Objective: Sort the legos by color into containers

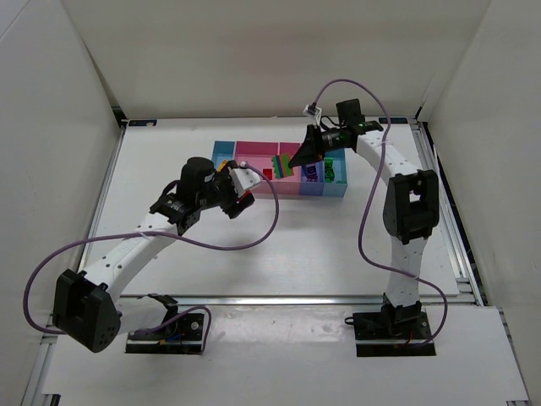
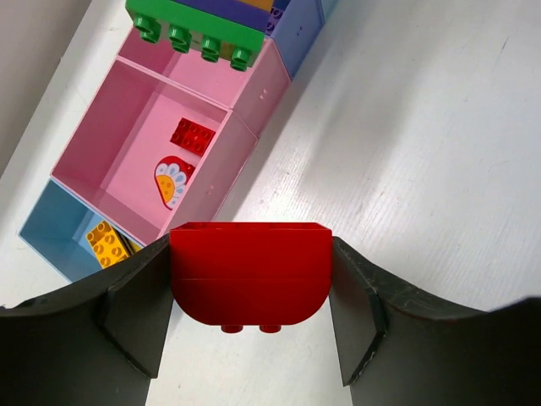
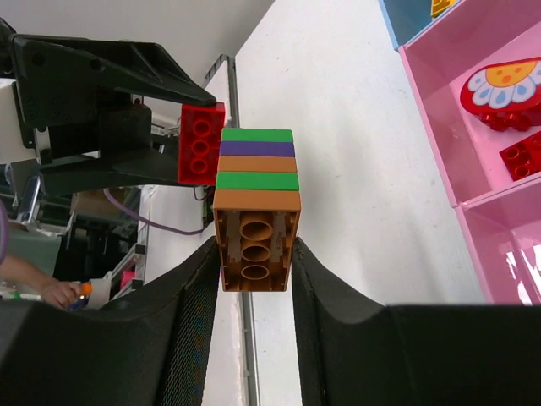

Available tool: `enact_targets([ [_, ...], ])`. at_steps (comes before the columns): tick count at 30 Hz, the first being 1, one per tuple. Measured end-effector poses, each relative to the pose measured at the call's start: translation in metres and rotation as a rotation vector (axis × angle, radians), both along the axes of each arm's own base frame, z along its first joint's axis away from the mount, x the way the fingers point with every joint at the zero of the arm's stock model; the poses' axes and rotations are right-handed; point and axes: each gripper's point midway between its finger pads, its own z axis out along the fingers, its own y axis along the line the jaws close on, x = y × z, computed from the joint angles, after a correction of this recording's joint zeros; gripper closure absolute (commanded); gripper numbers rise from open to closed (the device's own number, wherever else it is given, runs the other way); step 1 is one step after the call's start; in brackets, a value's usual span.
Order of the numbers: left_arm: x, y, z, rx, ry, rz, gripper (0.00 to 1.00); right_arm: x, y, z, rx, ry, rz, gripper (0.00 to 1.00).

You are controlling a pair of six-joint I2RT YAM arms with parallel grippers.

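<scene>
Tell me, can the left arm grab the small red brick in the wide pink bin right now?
Probably not yet: the left gripper is shut on a larger red brick, so its jaws are full. The small red brick lies uncovered in the wide pink bin.

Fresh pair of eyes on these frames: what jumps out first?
The striped stack of green, purple and orange bricks, clamped in the right gripper and held above the row of bins at the far middle of the table. Next, the red brick gripped in the left gripper, just in front of the row's left part.
</scene>
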Motion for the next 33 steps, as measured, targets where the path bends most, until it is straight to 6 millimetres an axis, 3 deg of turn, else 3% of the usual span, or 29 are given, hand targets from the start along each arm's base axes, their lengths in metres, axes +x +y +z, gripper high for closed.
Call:
enact_targets([
  [9,-0.008,0.003,0.003,-0.031,0.019,0.016,0.71,-0.006,0.005,0.006,0.001,-0.031,0.014,0.85],
  [17,-0.004,0.01,0.031,-0.292,0.168,0.118,0.71,-0.019,0.001,0.016,-0.007,-0.055,0.007,0.85],
  [21,0.007,0.023,0.038,-0.475,0.328,0.231,0.71,-0.027,-0.006,0.018,-0.024,-0.057,-0.012,0.85],
  [25,0.023,0.036,0.032,-0.606,0.487,0.335,0.72,-0.027,-0.017,0.022,-0.038,-0.068,-0.048,0.85],
  [33,0.057,0.038,0.022,-0.751,0.728,0.433,0.75,-0.026,-0.039,0.024,-0.053,-0.074,-0.11,0.85],
])
